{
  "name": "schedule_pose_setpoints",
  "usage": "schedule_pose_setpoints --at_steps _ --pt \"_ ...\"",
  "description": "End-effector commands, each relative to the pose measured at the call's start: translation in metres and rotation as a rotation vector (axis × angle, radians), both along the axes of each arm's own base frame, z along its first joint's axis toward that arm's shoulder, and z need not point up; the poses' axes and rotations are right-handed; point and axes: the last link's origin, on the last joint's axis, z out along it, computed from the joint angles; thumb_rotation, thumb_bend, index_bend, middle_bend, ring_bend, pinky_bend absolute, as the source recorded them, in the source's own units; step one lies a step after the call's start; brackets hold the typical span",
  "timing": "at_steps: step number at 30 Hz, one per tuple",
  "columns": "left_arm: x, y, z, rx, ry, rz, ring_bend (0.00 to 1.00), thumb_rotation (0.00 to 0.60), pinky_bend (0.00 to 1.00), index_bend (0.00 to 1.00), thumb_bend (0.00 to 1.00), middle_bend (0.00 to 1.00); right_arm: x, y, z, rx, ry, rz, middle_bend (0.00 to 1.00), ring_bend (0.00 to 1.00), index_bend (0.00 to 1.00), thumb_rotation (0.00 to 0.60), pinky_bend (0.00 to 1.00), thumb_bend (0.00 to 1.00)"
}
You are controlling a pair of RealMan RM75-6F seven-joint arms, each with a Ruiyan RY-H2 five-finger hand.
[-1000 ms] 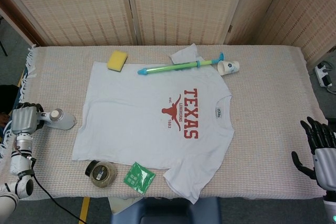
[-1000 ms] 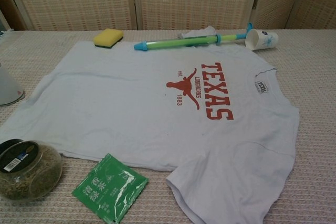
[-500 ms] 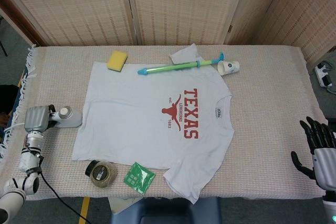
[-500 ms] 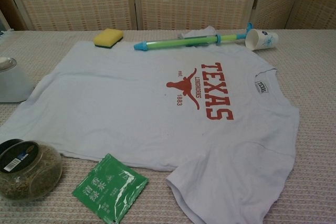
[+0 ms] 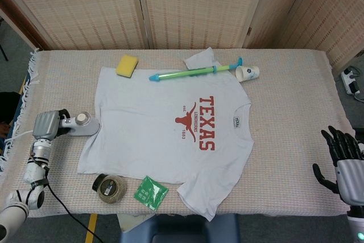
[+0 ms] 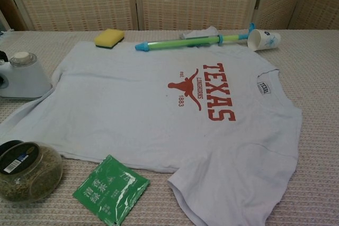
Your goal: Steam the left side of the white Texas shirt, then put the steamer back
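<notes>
The left hand (image 5: 45,125), gripping the steamer (image 5: 82,126), has carried it rightward since earlier, its nozzle now touching the shirt (image 5: 165,123) hem; right hand (image 5: 344,160) hangs spread, well apart.

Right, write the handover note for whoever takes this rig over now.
Left hand grips the pale grey handheld steamer, its head at the left edge of the white Texas T-shirt, which lies flat on the woven table cover.
Right hand is open and idle over the table's right edge.
Done: steamer picked up and brought to the shirt.
Left: steam the left side, then return the steamer.
</notes>
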Motion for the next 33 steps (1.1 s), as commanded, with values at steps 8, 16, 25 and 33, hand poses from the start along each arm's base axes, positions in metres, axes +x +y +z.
schedule_pose_setpoints --at_steps 8,16,25,33 --pt "0.027 0.005 0.009 0.06 -0.176 -0.09 0.84 0.6 0.81 0.74 0.67 0.96 0.003 -0.003 -0.004 0.02 0.004 0.01 0.0 0.0 0.0 0.59 0.01 0.36" --pt "0.071 0.001 -0.02 0.0 -0.193 -0.227 0.85 0.6 0.81 0.74 0.67 0.97 0.009 -0.015 -0.03 0.16 0.014 0.044 0.0 0.0 0.0 0.595 0.01 0.36" --pt "0.123 -0.003 -0.062 -0.092 -0.161 -0.353 0.85 0.6 0.81 0.74 0.67 0.97 0.04 -0.051 -0.094 0.457 0.014 0.173 0.0 0.0 0.0 0.587 0.01 0.59" --pt "0.148 -0.005 -0.09 -0.14 -0.098 -0.403 0.85 0.6 0.81 0.74 0.67 0.97 0.066 -0.078 -0.139 0.657 0.031 0.238 0.0 0.0 0.0 0.586 0.01 0.97"
